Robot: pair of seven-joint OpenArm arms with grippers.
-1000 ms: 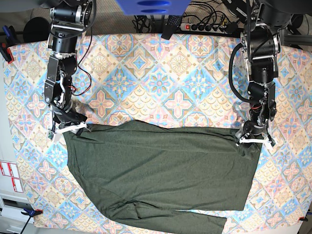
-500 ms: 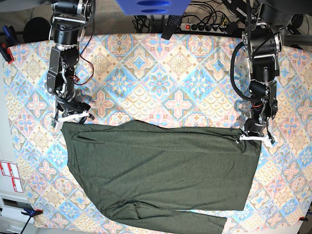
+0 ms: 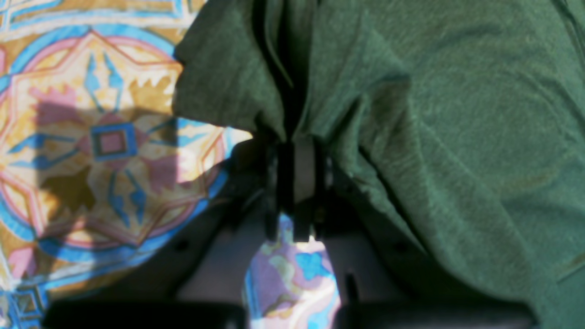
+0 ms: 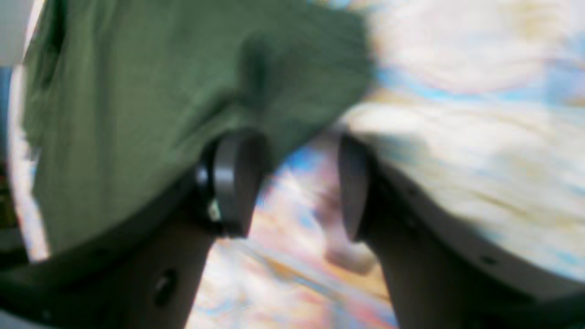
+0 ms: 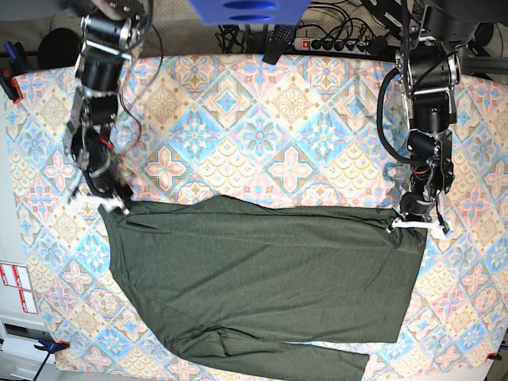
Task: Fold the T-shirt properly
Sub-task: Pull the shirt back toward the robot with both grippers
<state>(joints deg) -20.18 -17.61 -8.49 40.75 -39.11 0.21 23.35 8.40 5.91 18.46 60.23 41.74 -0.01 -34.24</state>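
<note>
While the T-shirt lies flat across the patterned tablecloth, I see more tablecloth beyond its bare far half. My left gripper pinches the shirt's corner; my right gripper gapes beside its edge.

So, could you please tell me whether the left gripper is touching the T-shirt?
Touching. In the left wrist view, the left gripper is shut on a bunched fold of the T-shirt, with cloth pinched between its fingers.
</note>
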